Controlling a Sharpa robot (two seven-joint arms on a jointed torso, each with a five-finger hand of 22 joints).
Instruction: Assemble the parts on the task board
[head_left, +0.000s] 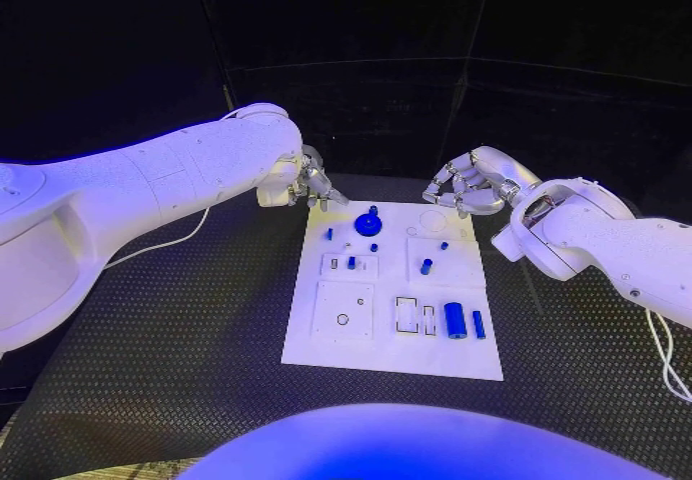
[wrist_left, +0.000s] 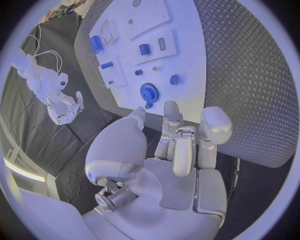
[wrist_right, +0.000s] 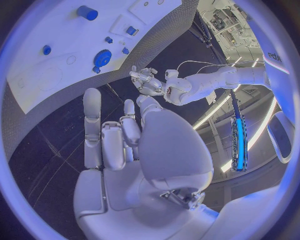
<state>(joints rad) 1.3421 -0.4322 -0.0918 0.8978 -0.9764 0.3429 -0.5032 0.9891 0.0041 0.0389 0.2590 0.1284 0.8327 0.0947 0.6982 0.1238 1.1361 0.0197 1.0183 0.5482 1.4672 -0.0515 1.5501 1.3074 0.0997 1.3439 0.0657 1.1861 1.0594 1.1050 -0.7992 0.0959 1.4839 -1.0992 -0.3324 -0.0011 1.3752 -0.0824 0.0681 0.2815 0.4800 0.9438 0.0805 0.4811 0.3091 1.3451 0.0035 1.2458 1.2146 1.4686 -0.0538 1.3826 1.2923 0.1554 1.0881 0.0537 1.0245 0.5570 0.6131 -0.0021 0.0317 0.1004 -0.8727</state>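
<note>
Both hands, left hand (head_left: 296, 185) and right hand (head_left: 469, 188), hover empty with fingers apart beyond the far edge of the task board (head_left: 392, 350), where a hasty reach could knock the blue gear (head_left: 368, 222) from its seat.

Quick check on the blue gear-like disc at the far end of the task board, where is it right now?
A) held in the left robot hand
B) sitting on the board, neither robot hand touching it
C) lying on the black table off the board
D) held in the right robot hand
B: the blue gear sits on the task board, with the left robot hand and right robot hand both apart from it and holding nothing.
</note>
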